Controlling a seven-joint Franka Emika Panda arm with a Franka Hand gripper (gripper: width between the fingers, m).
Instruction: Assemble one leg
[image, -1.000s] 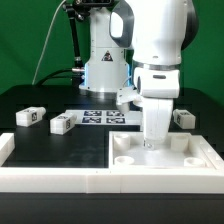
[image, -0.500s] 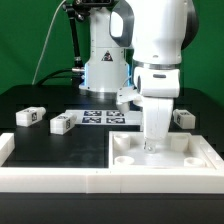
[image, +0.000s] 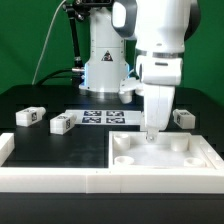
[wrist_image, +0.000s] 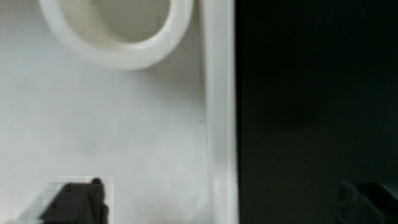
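Pincer (image: 151, 134) is spread wide with nothing in it, hanging low over the panel (image: 195, 160). Left leg (image: 28, 117), middle leg (image: 62, 123) and right leg (image: 182, 117) lie on the desk (image: 40, 98), long axes roughly front to back, tags facing the camera.

Black table (image: 60, 145); on it legs (image: 29, 117), marker board (image: 103, 118), square panel (image: 165, 158), white rail (image: 50, 181)

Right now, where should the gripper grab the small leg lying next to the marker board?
Probably from straight above, closing across the narrow width of the leg at its middle. It is oblong and lies flat on the table, and its sides look free of the marker board and the neighbouring leg.
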